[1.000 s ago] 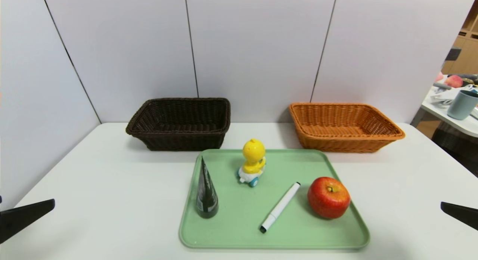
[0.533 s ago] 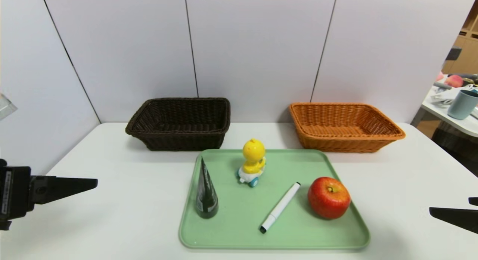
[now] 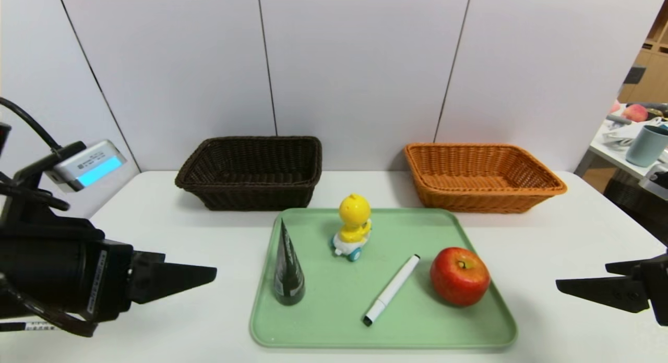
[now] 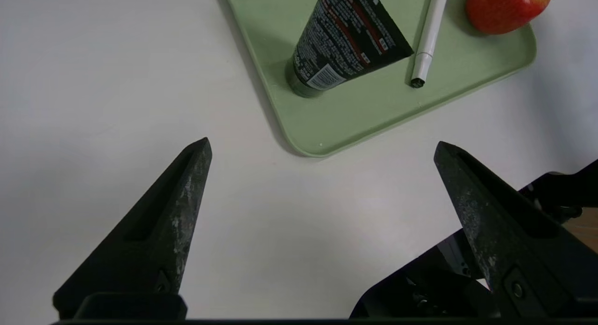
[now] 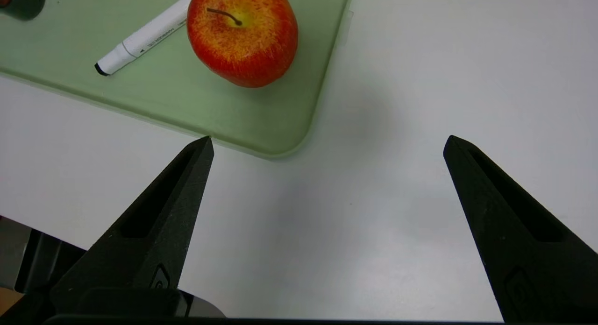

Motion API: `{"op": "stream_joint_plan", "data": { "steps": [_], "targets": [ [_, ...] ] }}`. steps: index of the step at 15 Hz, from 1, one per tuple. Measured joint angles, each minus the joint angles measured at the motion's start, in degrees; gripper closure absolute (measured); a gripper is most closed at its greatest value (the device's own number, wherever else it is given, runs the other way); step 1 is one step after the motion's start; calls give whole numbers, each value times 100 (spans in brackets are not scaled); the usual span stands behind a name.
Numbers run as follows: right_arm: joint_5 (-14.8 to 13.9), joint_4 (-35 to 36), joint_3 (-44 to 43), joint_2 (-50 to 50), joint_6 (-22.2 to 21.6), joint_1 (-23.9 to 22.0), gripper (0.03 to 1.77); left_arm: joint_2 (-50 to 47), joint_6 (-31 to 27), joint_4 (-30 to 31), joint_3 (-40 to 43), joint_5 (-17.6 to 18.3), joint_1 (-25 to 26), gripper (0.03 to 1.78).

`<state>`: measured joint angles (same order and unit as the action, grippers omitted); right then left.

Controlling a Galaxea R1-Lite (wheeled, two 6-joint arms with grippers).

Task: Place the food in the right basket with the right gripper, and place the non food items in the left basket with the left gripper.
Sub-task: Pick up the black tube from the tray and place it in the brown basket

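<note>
On the green tray (image 3: 334,305) sit the red apple (image 3: 459,276), a white marker (image 3: 392,289), a yellow duck toy (image 3: 354,225) and an upright dark tube (image 3: 288,269). Behind the tray stand the dark brown left basket (image 3: 250,172) and the orange right basket (image 3: 480,178). My left gripper (image 3: 206,273) hovers open left of the tray, its tips (image 4: 321,145) pointing towards the tube (image 4: 348,40). At the table's right side my right gripper (image 3: 561,286) is open, its tips (image 5: 328,140) near the tray corner and short of the apple (image 5: 242,35). Neither gripper holds anything.
Grey wall panels close off the back and left of the white table (image 3: 563,238). A second table (image 3: 636,170) with a cup and clutter stands beyond the right edge. Bare tabletop lies between each gripper and the tray.
Both arms have moved inward from the frame edges towards the tray, the left one farther. Both grippers stayed open. The objects have not moved.
</note>
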<state>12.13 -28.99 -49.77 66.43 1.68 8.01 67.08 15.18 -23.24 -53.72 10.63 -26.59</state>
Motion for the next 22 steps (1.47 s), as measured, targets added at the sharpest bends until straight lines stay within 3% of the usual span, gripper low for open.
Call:
{"op": "stream_joint_plan", "data": {
  "steps": [3,7,12,16,18,22],
  "targets": [
    [-9,55,0,155,-21,194,10,110,76,1007,750,-763,-679,12],
    [-20,168,-46,341,-39,260,10,215,69,2676,1759,-1125,-1379,12],
    [-23,317,-83,501,-34,277,10,733,28,4326,2460,-1167,-1779,12],
    [-28,416,-110,557,-34,268,10,1248,23,5004,2555,-1197,-1894,12],
    [-21,422,-111,568,-30,268,10,1370,20,5071,2586,-1220,-1958,12],
    [-15,424,-111,556,-39,271,10,1464,-308,5082,2631,-1608,-1985,12]
  ]
}}
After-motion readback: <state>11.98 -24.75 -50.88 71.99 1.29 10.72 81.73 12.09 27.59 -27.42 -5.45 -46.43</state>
